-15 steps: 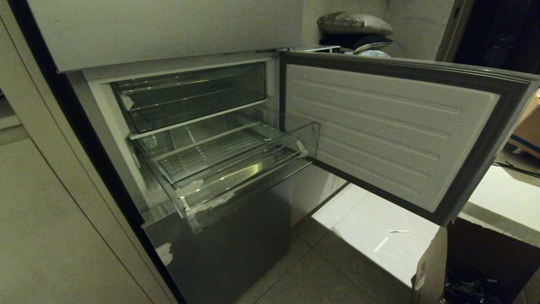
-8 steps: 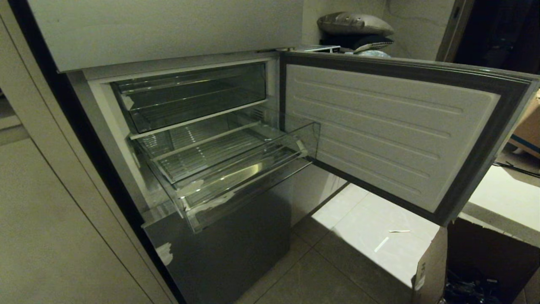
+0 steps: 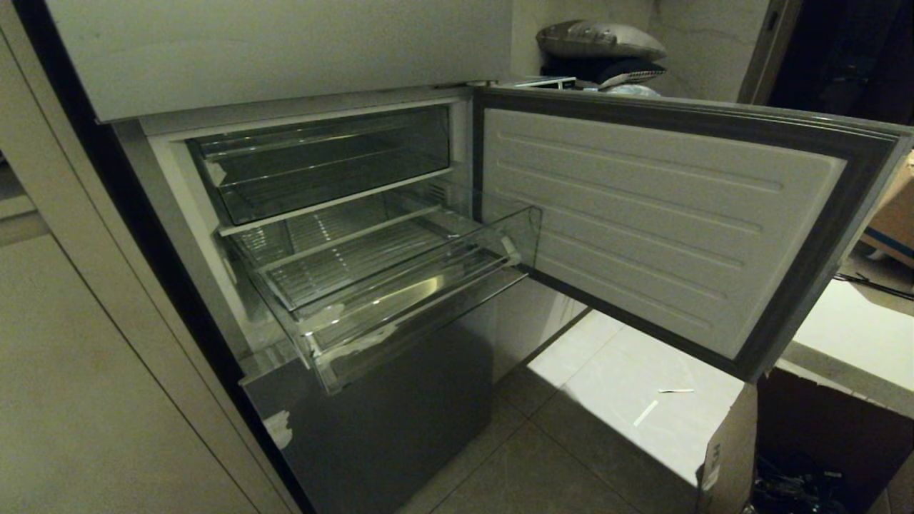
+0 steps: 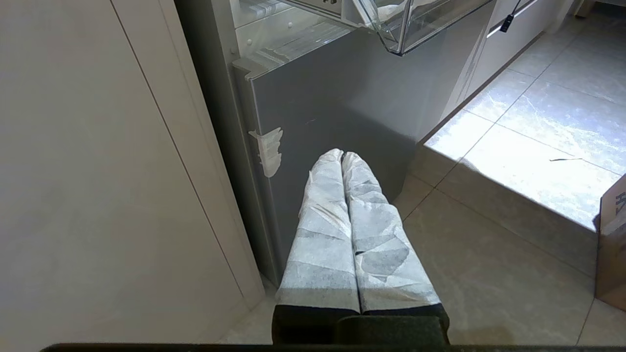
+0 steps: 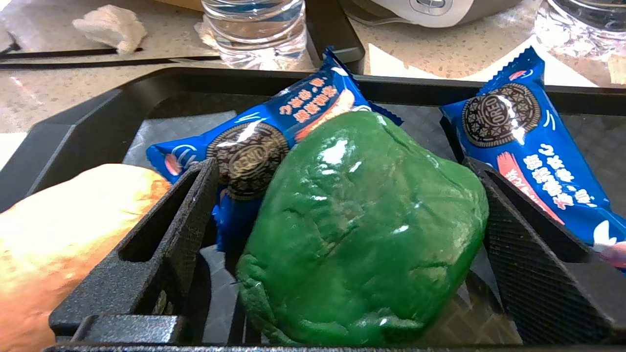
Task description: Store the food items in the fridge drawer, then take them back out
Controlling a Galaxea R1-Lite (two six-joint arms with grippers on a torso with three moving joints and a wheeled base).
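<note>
head view: fridge drawer [image 3: 400, 300] pulled out, empty, 9 o'clock of open fridge door [image 3: 664, 221].
left wrist view: left gripper [image 4: 342, 159] jaws clenched, empty, drawer at 12 o'clock.
right wrist view: right gripper [image 5: 342, 215] jaws released, straddling green pepper [image 5: 362, 230] in black tray [image 5: 88, 122]; oreo packs [image 5: 518, 142] at 12 and 2 o'clock.

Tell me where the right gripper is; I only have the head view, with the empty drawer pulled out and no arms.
Observer: The right gripper is over a black tray, its open fingers on either side of a green pepper.
Operator: Anything else in that tray?
Observer: Two blue cookie packets, one partly under the pepper, and an orange-yellow item at the edge of view.
Operator: And the left gripper?
Observer: The left gripper hangs shut and empty, low before the grey fridge panel, below the drawer's corner.
</note>
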